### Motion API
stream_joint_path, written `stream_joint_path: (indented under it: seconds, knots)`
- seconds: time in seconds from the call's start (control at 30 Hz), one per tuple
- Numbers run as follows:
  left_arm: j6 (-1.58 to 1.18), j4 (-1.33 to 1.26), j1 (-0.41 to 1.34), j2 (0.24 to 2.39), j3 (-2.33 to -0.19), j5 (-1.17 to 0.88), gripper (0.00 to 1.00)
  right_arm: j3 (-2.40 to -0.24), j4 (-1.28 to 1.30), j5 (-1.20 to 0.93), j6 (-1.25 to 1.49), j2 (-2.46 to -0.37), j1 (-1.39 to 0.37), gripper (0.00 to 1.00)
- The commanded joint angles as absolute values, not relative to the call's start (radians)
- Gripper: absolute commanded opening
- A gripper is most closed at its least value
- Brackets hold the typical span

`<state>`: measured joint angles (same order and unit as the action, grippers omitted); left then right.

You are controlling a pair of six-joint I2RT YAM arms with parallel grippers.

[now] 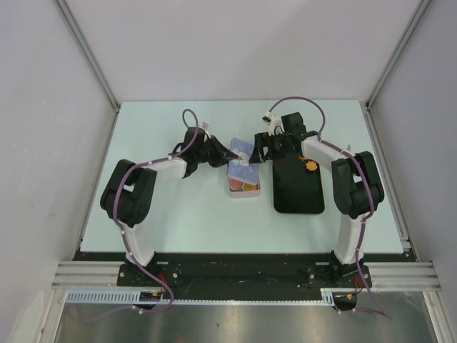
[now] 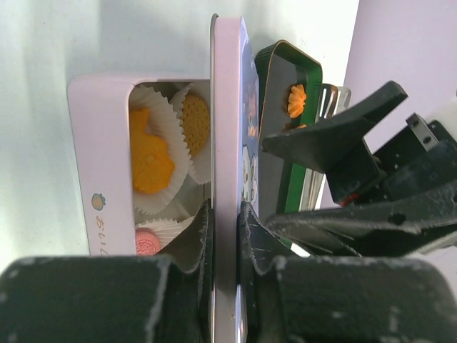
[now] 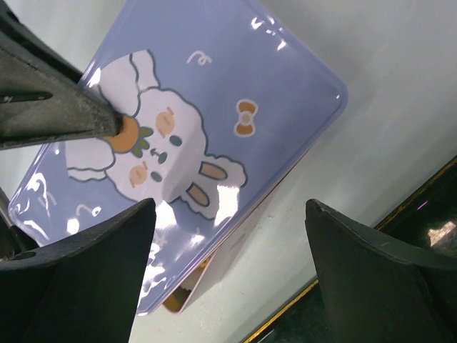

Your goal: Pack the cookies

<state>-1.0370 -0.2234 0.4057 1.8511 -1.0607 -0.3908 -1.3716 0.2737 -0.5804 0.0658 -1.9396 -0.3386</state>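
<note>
A pale pink tin (image 1: 245, 188) holds orange cookies (image 2: 148, 161) and a pink cookie (image 2: 146, 243) in white paper cups. Its lilac bunny lid (image 1: 240, 154) stands tilted over the tin's far end. My left gripper (image 2: 225, 229) is shut on the lid's edge (image 2: 227, 128). My right gripper (image 3: 230, 207) is open and empty just above the lid (image 3: 214, 100), next to the left gripper's finger (image 3: 57, 114). Two orange cookies lie on the black tray (image 1: 298, 193); they also show in the left wrist view (image 2: 296, 100).
The black tray lies right of the tin, under my right arm. Its gold-rimmed edge (image 3: 428, 214) shows in the right wrist view. White walls and metal rails border the pale table (image 1: 178, 207).
</note>
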Motion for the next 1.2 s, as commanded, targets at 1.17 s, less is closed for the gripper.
stream_joint_path:
  seconds: [1.17]
  knots:
    - [-0.925, -0.083, 0.419, 1.793, -1.061, -0.351, 0.30, -1.459, 0.074, -0.667, 0.189, -2.068, -0.379, 0.89]
